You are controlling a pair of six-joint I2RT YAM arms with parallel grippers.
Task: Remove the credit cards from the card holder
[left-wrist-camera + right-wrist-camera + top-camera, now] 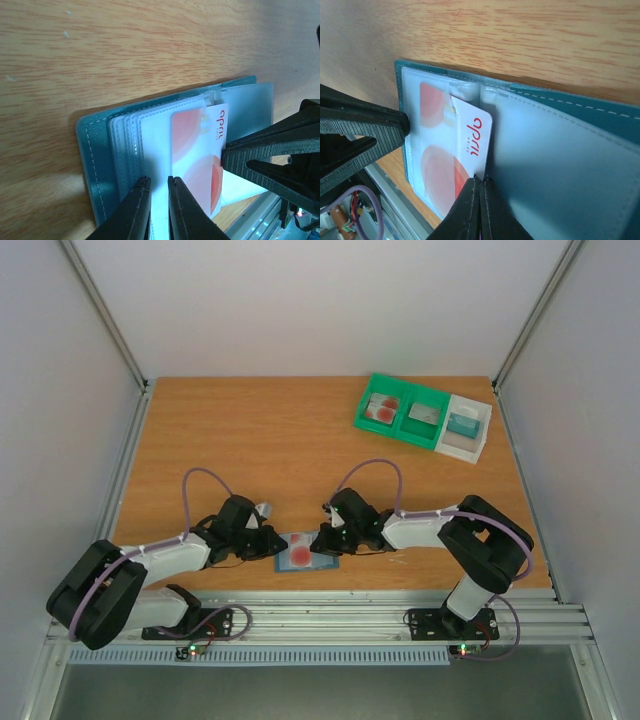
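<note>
The blue-grey card holder (327,563) lies open near the table's front edge, between my two grippers. A red and white credit card (300,555) sticks partly out of a clear inner sleeve. In the left wrist view my left gripper (159,179) rests its fingertips on the sleeves of the card holder (95,150), with a narrow gap between the jaws, beside the card (200,150). In the right wrist view my right gripper (481,177) is shut on the edge of the card (465,145) at the fold of the card holder (560,165). In the top view the left gripper (278,545) is left of the card holder and the right gripper (322,540) is right of it.
A green two-compartment tray (397,427) stands at the back right, with red cards (381,408) in one compartment and a grey piece (425,412) in the other. A white tray (478,443) beside it holds a teal piece (462,423). The metal rail runs just in front of the card holder.
</note>
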